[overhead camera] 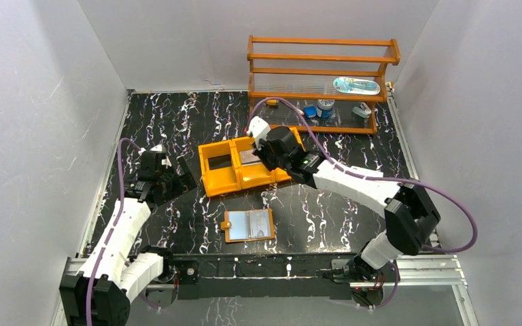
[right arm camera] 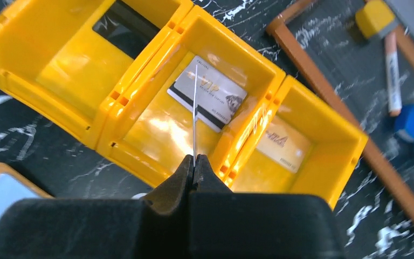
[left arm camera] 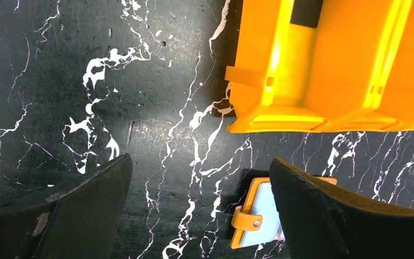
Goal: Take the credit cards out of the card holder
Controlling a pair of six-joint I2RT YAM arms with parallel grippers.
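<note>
Black, white-veined tabletop (overhead camera: 326, 227) lies bare between the orange three-compartment tray (right arm camera: 43, 89) and the arm bases, except for the card holder (overhead camera: 248, 225). The holder is opened flat with its pale blue-grey inside up and its snap tab sticking out past the left edge. A strip of table separates it from the tray's near wall, and it sits near the front rail.

The right gripper (right arm camera: 195, 162) hangs over the tray's middle compartment. Its fingers are pinched tight on a thin card (right arm camera: 195, 108), seen edge-on as a pale line running out from the fingertips. Below it, a grey striped card (right arm camera: 207, 100) lies flat on that compartment's floor, close to the far wall. A tan card (right arm camera: 283, 143) lies in the right-hand compartment, and a dark card (right arm camera: 121, 27) shows at the far end of the left one.

The left gripper (left arm camera: 199, 178) hovers over bare table just off the tray's near-left corner, spread wide with nothing between its fingers. The holder's tab edge shows beside its right finger (left arm camera: 323, 216), which partly hides the holder.

Open table runs from the tray's left side to the white wall. On the far right, a wooden rack (overhead camera: 319, 68) stands along the back edge, near the tray's far-right corner.
</note>
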